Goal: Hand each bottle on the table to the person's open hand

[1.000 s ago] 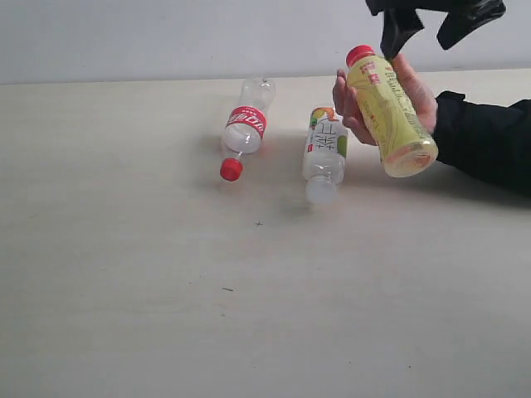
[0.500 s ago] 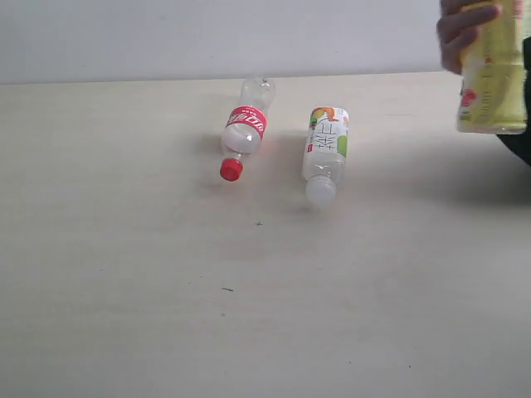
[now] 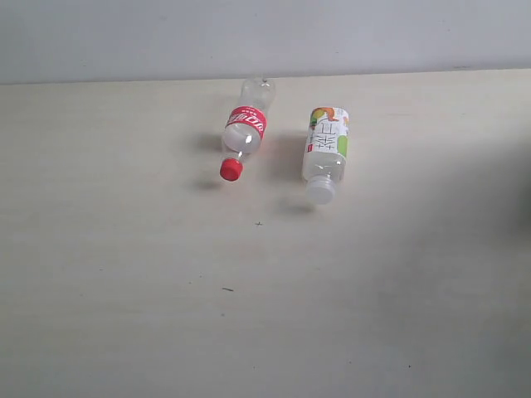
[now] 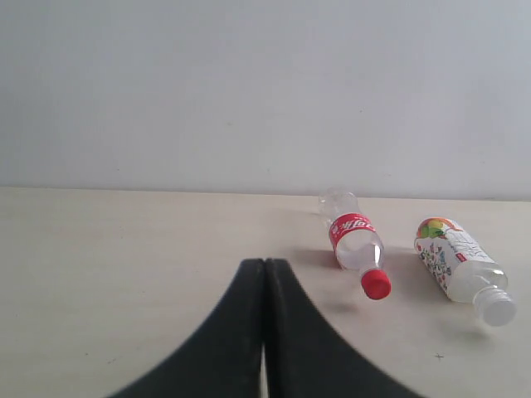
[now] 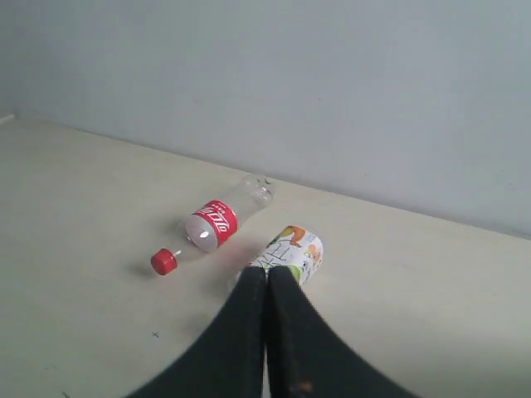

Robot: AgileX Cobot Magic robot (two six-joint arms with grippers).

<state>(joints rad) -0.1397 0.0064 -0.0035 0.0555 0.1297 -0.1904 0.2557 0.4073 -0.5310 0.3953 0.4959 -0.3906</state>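
Note:
Two bottles lie on their sides on the pale table point(image 3: 124, 274). The clear bottle with red label and cap point(image 3: 241, 130) point(image 4: 357, 240) point(image 5: 209, 225) lies at the back middle. Just to its right is the clear white-capped bottle with green-orange label point(image 3: 326, 149) point(image 4: 460, 268) point(image 5: 292, 251). My left gripper point(image 4: 264, 264) is shut and empty, back from the red-capped bottle. My right gripper point(image 5: 267, 270) is shut and empty; its tips overlap the white-capped bottle in its wrist view. Neither gripper shows in the exterior view. The yellow bottle and the person's hand are out of view.
A plain grey wall point(image 3: 249, 37) rises behind the table's far edge. A few tiny dark specks point(image 3: 226, 289) mark the tabletop in front of the bottles.
The person's hand has carried the yellow bottle up and off to the right, out of the exterior view. The black gripper above it has also left that view. The two lying bottles have not moved.

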